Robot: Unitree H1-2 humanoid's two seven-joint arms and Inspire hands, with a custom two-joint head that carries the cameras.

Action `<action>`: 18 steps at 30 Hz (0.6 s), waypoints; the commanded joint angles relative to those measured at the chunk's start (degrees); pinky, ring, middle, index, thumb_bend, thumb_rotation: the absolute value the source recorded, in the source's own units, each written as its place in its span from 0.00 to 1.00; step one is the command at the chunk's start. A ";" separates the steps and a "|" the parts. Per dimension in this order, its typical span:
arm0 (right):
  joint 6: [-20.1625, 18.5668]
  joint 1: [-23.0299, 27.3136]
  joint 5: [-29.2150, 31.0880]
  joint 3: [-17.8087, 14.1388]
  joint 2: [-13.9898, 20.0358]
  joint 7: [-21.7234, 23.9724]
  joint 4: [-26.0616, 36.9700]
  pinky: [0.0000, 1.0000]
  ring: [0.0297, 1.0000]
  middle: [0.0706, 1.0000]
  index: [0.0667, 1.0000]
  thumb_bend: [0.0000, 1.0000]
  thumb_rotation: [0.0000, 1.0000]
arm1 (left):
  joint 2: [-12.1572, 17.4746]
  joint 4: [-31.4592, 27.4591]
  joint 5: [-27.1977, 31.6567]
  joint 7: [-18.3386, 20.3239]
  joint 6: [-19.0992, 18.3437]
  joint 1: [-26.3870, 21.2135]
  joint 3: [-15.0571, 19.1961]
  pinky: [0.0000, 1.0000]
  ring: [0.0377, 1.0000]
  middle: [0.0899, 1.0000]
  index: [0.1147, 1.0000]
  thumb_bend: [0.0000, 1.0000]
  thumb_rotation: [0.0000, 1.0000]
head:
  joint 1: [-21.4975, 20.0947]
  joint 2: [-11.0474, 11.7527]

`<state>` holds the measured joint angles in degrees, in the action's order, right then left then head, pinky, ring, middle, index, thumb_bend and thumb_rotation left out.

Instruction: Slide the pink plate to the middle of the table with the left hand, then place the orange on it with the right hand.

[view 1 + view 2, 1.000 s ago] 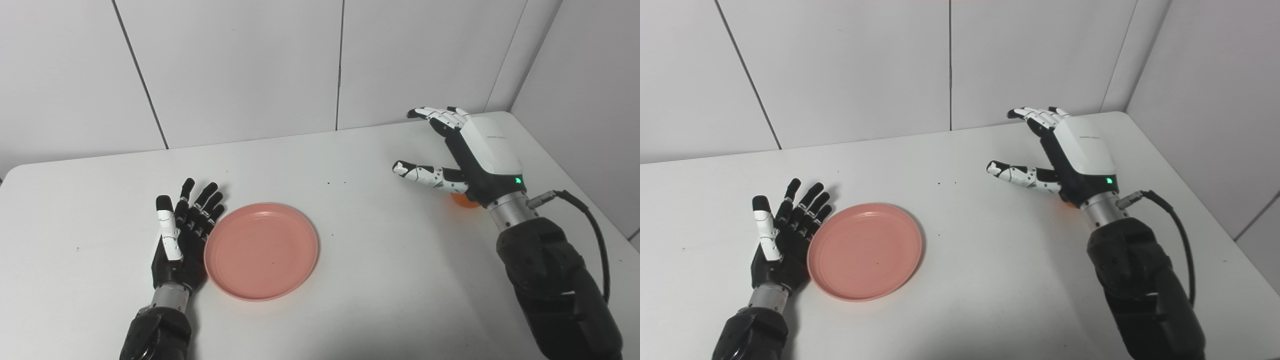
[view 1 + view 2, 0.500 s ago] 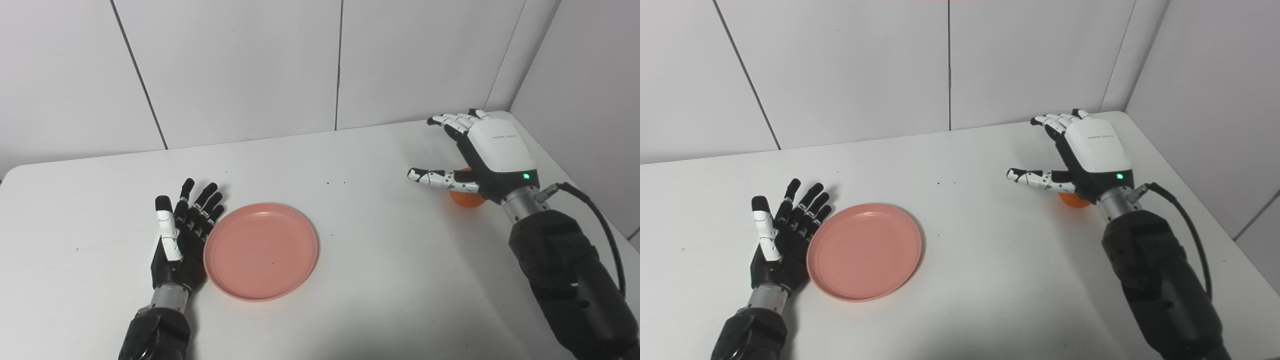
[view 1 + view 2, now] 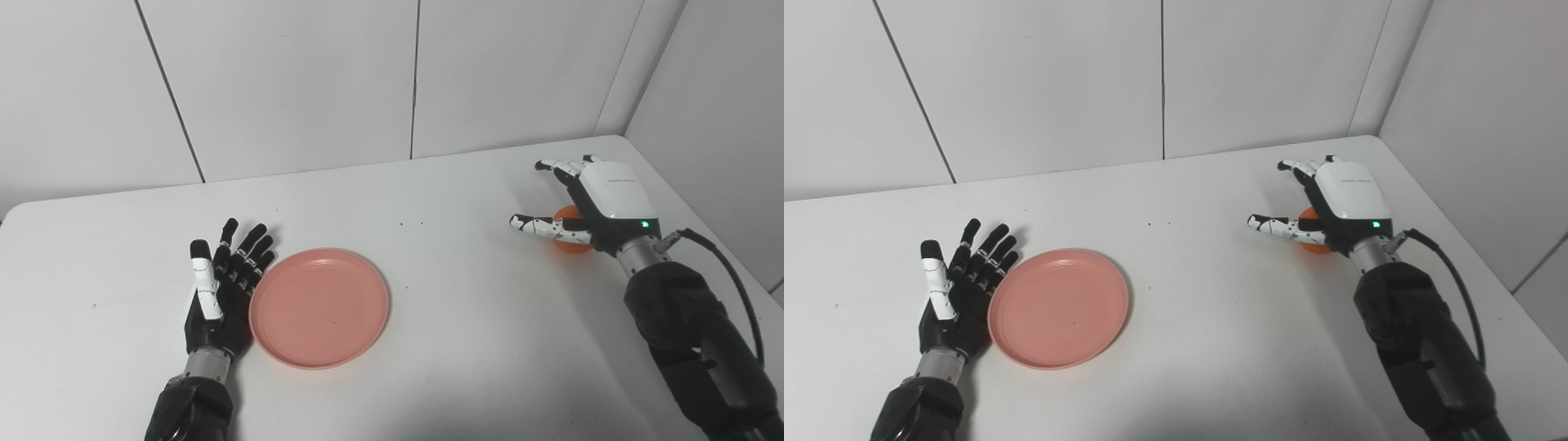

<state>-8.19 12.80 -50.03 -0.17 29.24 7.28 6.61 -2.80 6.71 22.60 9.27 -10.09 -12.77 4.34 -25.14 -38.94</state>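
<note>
The right hand (image 3: 603, 202) arches over the orange (image 3: 571, 229) near the table's (image 3: 465, 343) right edge, fingers spread and apparently not yet closed; contact is hard to judge. A premature or off-centre closure could roll the orange toward that edge. The left hand (image 3: 223, 294) lies open, touching the pink plate (image 3: 320, 306), which sits left of centre.

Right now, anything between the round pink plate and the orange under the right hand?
Nothing but bare white table with a few dark specks lies between the round pink plate and the orange; both eye views show it.
</note>
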 commanded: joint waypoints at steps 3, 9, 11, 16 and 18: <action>1.60 3.22 0.77 -0.18 1.80 -2.98 -0.64 0.91 0.81 0.79 0.78 0.85 0.96 | -0.04 1.62 -0.56 -1.50 -4.02 2.64 0.00 0.92 0.89 0.86 0.98 0.98 0.91 | 0.05 -0.15; 0.87 3.85 1.21 0.62 1.82 -3.10 -2.44 0.92 0.82 0.79 0.79 0.85 0.95 | 0.00 1.34 -0.70 -1.51 -4.17 2.69 -0.13 0.92 0.89 0.85 0.98 0.97 0.91 | 0.07 -0.19; 0.73 3.88 1.55 0.71 1.80 -3.17 -2.75 0.92 0.82 0.80 0.79 0.85 0.95 | -0.06 1.33 -0.61 -1.67 -4.37 2.68 -0.01 0.92 0.89 0.85 0.98 0.97 0.91 | 0.12 -0.20; 0.61 3.95 2.05 0.83 1.84 -3.56 -3.66 0.92 0.82 0.80 0.79 0.85 0.95 | 0.00 1.61 -0.86 -1.54 -4.07 2.62 -0.15 0.91 0.89 0.86 0.98 0.97 0.91 | 0.06 -0.16; 0.53 4.01 2.15 0.89 1.93 -3.57 -4.04 0.92 0.82 0.80 0.79 0.85 0.95 | -0.01 1.61 -0.86 -1.51 -4.09 2.62 -0.19 0.91 0.89 0.86 0.98 0.97 0.91 | 0.06 -0.16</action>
<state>-8.16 14.75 -48.01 1.16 29.59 5.59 2.02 -2.87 6.33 22.60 9.27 -10.34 -12.65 4.25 -25.14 -39.11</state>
